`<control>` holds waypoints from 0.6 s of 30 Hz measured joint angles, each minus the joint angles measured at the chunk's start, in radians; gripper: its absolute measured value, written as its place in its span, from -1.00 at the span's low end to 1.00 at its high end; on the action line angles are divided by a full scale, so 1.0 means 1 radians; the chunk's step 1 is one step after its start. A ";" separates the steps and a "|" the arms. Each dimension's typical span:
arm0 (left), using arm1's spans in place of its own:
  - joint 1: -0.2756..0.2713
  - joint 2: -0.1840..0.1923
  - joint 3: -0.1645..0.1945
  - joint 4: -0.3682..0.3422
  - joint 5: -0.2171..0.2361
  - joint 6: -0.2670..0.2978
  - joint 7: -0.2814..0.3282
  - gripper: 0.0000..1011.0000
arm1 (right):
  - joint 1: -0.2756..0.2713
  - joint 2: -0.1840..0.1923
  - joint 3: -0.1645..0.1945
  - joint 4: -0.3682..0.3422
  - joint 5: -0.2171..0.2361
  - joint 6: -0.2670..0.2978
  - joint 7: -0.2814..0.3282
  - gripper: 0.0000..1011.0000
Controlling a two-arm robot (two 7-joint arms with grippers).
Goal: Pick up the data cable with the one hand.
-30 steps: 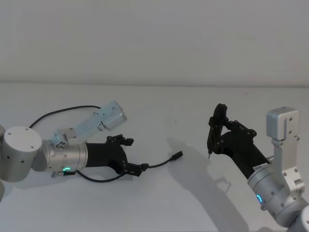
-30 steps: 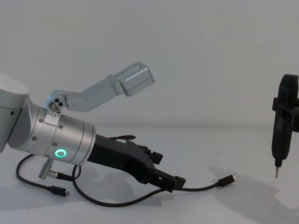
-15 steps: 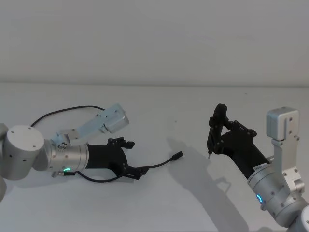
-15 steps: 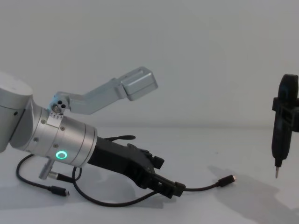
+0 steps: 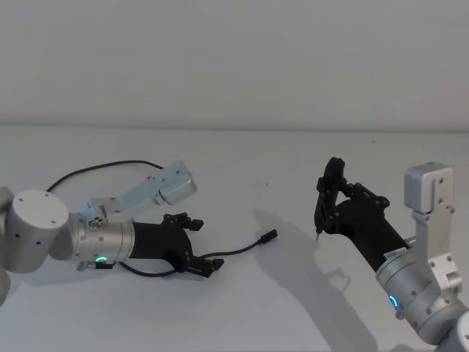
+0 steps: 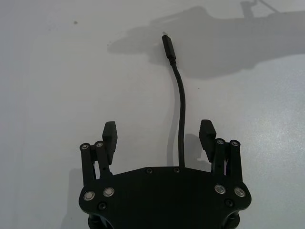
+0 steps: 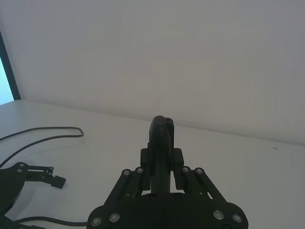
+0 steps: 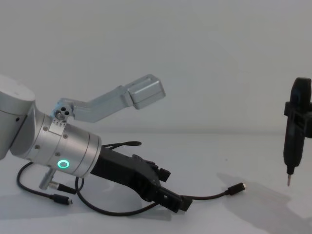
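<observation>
- Plain white tabletop (image 5: 242, 315) with a blank pale wall (image 5: 234, 59) behind it, so the scene's an easy read.
- My left gripper (image 6: 158, 129), the black angular two-finger one on the thick silver wrist with the green ring light, is down low at the table. Its jaws are spread wide with nothing in them.
- The long thin black flexible data cable (image 6: 181, 100) lies on the table right in that gap. It comes out from under my palm and runs between the two fingertips, touching neither, a bit nearer one finger than the other.
- Its long axis points pretty much the way my fingers point, so the jaws would close straight across it. The small black plug (image 6: 167, 45) with the metal tip sits out ahead, past the fingertips.
- My guess is this is the spot just before the squeeze. The main worry is the thin cable slipping under the pads if I'm not low enough.
- My right gripper (image 7: 161, 162), also black, is raised and well apart from the cable, clamped on a slim black pointed-tip tool (image 7: 162, 129). So the left is clearly the nearer one.
</observation>
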 joint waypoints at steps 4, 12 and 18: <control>-0.001 0.000 0.001 0.000 0.000 0.005 0.000 0.98 | 0.000 0.000 0.000 0.000 0.000 0.000 0.000 -0.46; -0.002 -0.001 0.003 0.001 0.000 0.014 0.000 0.87 | 0.000 0.000 0.000 0.000 0.000 0.000 0.000 -0.46; -0.002 -0.001 0.004 0.002 0.000 0.018 0.000 0.59 | 0.000 0.000 0.000 0.000 0.000 0.000 0.000 -0.46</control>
